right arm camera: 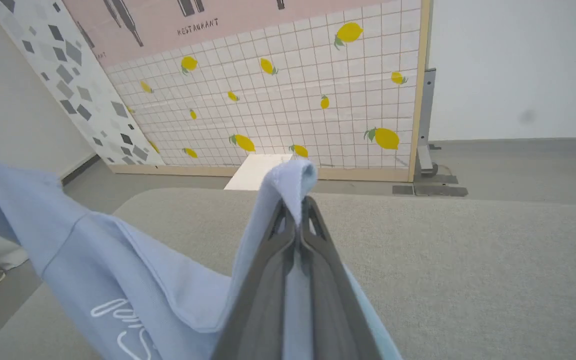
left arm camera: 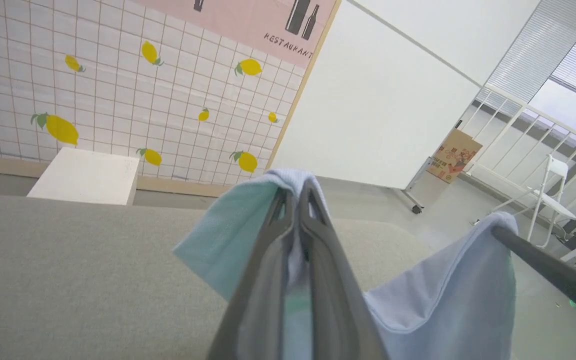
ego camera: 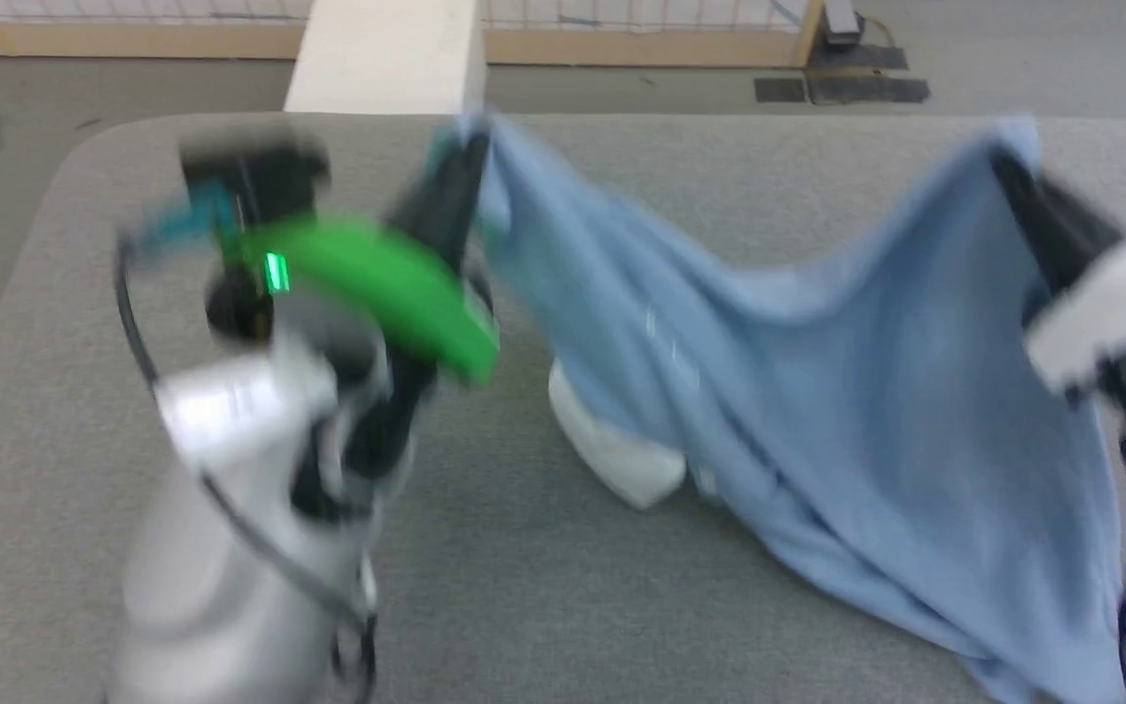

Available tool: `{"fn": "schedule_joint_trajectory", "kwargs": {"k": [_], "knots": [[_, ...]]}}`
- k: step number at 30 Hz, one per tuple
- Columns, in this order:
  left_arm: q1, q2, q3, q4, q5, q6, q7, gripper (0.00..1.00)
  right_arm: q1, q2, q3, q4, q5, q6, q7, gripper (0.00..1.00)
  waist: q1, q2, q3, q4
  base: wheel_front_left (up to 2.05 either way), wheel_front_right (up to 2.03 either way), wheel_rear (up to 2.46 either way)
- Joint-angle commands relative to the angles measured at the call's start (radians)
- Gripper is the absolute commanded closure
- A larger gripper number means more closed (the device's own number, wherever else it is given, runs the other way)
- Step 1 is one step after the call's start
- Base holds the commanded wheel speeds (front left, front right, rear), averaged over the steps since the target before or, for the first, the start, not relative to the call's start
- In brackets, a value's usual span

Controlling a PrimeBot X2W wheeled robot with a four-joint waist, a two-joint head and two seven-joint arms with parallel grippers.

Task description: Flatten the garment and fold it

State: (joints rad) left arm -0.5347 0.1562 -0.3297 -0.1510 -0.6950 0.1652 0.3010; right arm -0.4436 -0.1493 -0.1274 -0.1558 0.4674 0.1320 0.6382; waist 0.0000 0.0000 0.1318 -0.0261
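Left claw (left arm camera: 296, 195) clamped on garment (ego camera: 817, 391) edge, upper centre of head view. Right claw (right arm camera: 298, 207) pinching opposite edge, upper right. Light blue cloth slung between claws, sagging mid-frame. White object (ego camera: 617, 455) at centre. Lower part trails on grey surface (ego camera: 485, 606), lower right.

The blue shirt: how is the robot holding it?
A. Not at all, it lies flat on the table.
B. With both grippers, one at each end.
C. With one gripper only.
B: the left gripper and the right gripper are each shut on an edge of the shirt, which sags between them.
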Motion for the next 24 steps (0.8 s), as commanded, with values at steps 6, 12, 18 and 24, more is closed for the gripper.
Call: {"fn": "schedule_joint_trajectory", "kwargs": {"k": [6,12,18,24], "knots": [[-0.351,0.014,0.039,0.175,-0.005,0.019,0.134,1.00,-0.335,-0.029,0.091,0.204,-0.040,-0.001,-0.021,1.00,0.0000,0.0000,0.084,-0.050,0.00,0.00,0.00],[-0.633,0.063,0.058,0.355,0.072,0.047,0.160,1.00,-0.654,-0.025,0.111,0.458,-0.137,-0.001,-0.078,1.00,0.0000,0.0000,0.159,-0.084,0.00,0.00,0.00],[-0.906,0.045,0.073,0.469,0.149,0.053,0.018,1.00,-0.945,-0.008,0.116,0.654,-0.253,-0.001,-0.223,1.00,0.0000,0.0000,0.260,-0.101,0.00,0.00,0.00],[-1.061,0.006,0.104,0.573,0.153,-0.008,-0.202,1.00,-1.106,-0.025,0.175,0.796,-0.369,-0.001,-0.430,1.00,0.0000,0.0000,0.331,-0.102,0.00,0.00,0.00]]}}
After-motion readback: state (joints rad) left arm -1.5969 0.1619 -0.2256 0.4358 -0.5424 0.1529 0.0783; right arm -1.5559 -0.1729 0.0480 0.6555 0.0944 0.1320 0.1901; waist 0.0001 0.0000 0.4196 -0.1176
